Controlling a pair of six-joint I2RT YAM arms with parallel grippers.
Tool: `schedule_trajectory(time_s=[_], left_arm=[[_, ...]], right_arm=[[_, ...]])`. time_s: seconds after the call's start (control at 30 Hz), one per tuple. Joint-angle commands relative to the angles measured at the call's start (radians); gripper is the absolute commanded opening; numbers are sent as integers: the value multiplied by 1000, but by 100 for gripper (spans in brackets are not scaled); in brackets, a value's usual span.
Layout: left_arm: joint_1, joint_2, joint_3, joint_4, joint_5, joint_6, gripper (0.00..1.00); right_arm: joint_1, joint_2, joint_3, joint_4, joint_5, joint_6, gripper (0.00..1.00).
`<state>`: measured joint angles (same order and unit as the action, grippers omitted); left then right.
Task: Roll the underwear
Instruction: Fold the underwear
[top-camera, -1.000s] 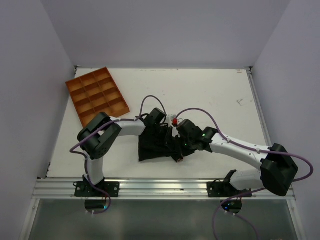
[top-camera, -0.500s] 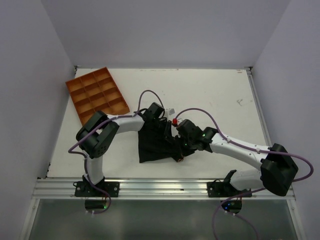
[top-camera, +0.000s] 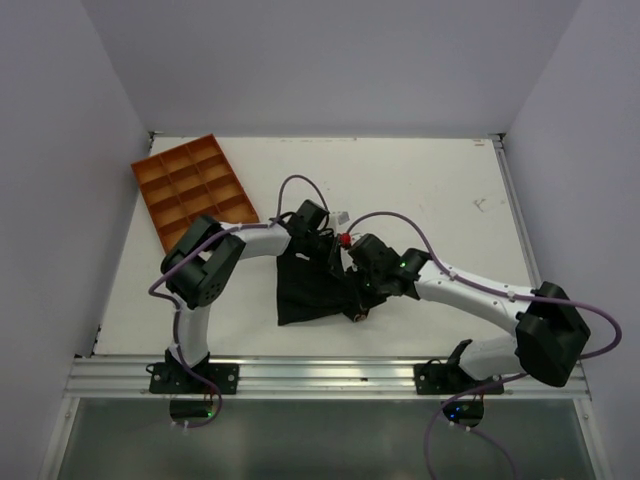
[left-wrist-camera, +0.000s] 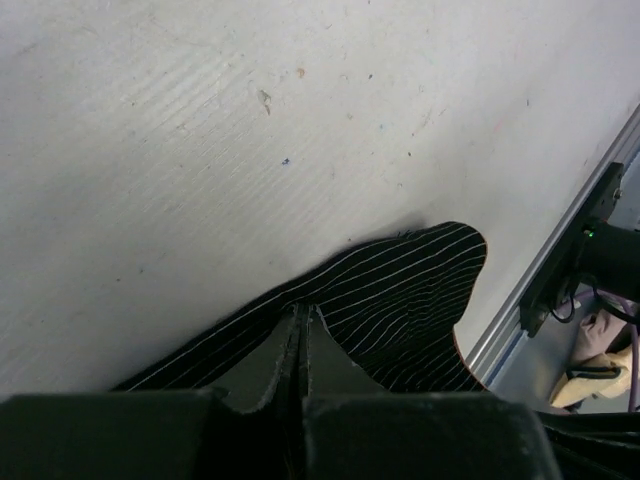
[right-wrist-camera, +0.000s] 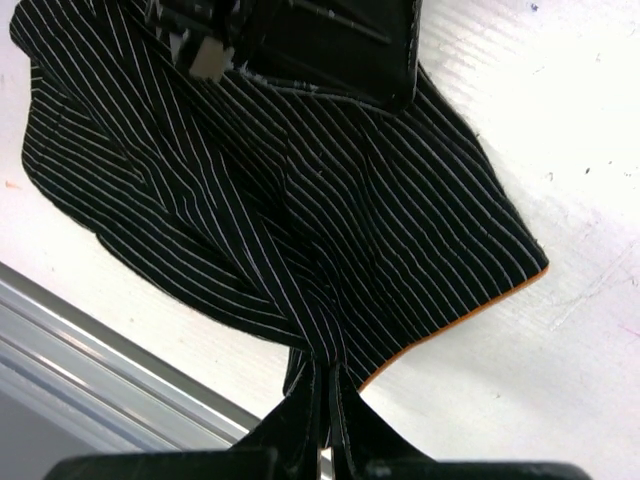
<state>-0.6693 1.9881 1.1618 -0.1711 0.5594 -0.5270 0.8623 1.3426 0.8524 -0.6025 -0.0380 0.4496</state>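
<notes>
1. We see the underwear (top-camera: 305, 295) lying crumpled on the tabletop (top-camera: 430, 190), near the front edge.
2. Our left hand (left-wrist-camera: 301, 335) is clenched on its far edge.
3. Our right hand (right-wrist-camera: 322, 395) pinches the fabric beside its orange trim.

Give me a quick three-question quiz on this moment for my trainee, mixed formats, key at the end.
1. True or false: the left gripper is open, clear of the underwear.
2. The orange tray sits: A) on the table's far-left side; B) at its near-right corner; C) beneath the underwear.
3. Fill in: the right gripper pinches the fabric close to its ____ edge trim.

Key: 1 false, it is shut on the fabric. 2 A. 3 orange.
</notes>
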Motion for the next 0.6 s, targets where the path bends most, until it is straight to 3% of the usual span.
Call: schedule_trajectory(time_s=[0.0,0.57], left_arm=[[-21,6,-36,62,17,62,0],[-44,-29,-142,116,25,120,0]], right_arm=[[-12,26,62,-36,35,-34,0],[-164,167,169,-109,41,-133,0]])
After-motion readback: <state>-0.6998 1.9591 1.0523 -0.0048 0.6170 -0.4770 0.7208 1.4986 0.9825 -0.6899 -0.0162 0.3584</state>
